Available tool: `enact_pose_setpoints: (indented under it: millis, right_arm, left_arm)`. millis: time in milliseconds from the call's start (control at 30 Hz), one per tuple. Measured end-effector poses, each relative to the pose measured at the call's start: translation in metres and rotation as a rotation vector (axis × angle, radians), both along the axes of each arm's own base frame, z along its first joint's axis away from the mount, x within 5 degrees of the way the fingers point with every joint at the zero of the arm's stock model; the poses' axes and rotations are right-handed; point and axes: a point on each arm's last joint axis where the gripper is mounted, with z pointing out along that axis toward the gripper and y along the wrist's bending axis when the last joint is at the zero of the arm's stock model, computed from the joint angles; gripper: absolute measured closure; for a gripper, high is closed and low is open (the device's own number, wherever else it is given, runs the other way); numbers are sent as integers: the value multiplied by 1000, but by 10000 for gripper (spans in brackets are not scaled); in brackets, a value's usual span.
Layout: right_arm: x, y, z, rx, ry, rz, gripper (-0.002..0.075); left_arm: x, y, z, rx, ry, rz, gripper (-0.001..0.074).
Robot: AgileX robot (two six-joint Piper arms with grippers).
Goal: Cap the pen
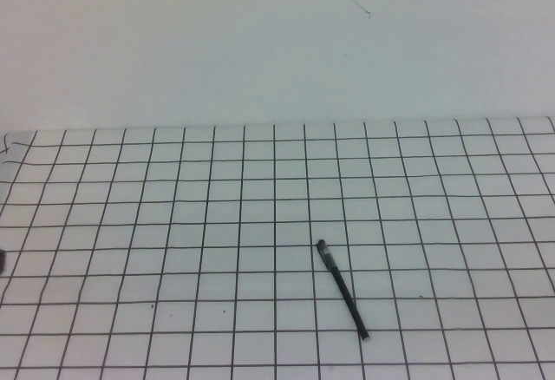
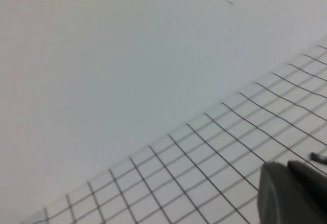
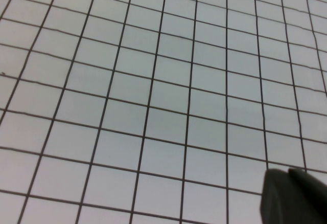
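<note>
The pen [image 1: 343, 291] is a thin black stick lying diagonally on the gridded table, right of centre and near the front. Its far end looks slightly thicker, with a pale band. I see no separate cap. My left gripper [image 2: 288, 166] shows only in the left wrist view, its two dark fingers pressed together and empty, above the grid. A short dark stub [image 2: 318, 157] lies just beyond it at the picture's edge; I cannot tell what it is. My right gripper [image 3: 288, 173] shows only in the right wrist view, fingers together and empty, above bare grid squares.
The white table [image 1: 173, 224] with black grid lines ends at a plain white wall [image 1: 260, 42] at the back. A small dark shape [image 1: 2, 261] sits at the left edge of the high view. A thin dark line [image 1: 10, 147] curls at the table's far left corner.
</note>
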Motion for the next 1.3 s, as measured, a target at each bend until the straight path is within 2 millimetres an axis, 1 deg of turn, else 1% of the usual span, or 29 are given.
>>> enact_pose_setpoints:
  millis: [100, 200, 300, 467, 600, 733, 767, 867, 967, 1033, 1200, 1300]
  right_arm:
    - [0, 0, 0, 0, 0, 0, 725]
    - [0, 0, 0, 0, 0, 0, 725]
    - [0, 0, 0, 0, 0, 0, 725]
    - [0, 0, 0, 0, 0, 0, 725]
    - [0, 0, 0, 0, 0, 0, 725]
    - [0, 0, 0, 0, 0, 0, 725]
    - [0, 0, 0, 0, 0, 0, 725]
    - [0, 0, 0, 0, 0, 0, 725]
    - [0, 0, 0, 0, 0, 0, 725]
    - [0, 0, 0, 0, 0, 0, 725]
    - [0, 0, 0, 0, 0, 0, 725]
    - [0, 0, 0, 0, 0, 0, 725]
  left_arm:
    - [-15, 9, 4, -25, -76, 74, 736]
    - [-25, 16, -8, -45, -126, 161, 736]
    - [-21, 19, -35, -60, -124, 245, 736]
    - [-7, 24, -81, -166, -76, 337, 736]
    - [-2, 28, -107, -222, -60, 385, 736]
    - [-2, 28, -130, -182, -27, 393, 736]
    - [-3, 28, -131, -161, -29, 391, 736]
    - [-5, 30, -131, -178, -35, 402, 736]
    - [-6, 30, -139, -204, 58, 424, 736]
    - [-7, 31, -141, -213, 90, 432, 736]
    - [-9, 31, -150, -186, 183, 440, 736]
    - [-9, 31, -150, -187, 179, 439, 736]
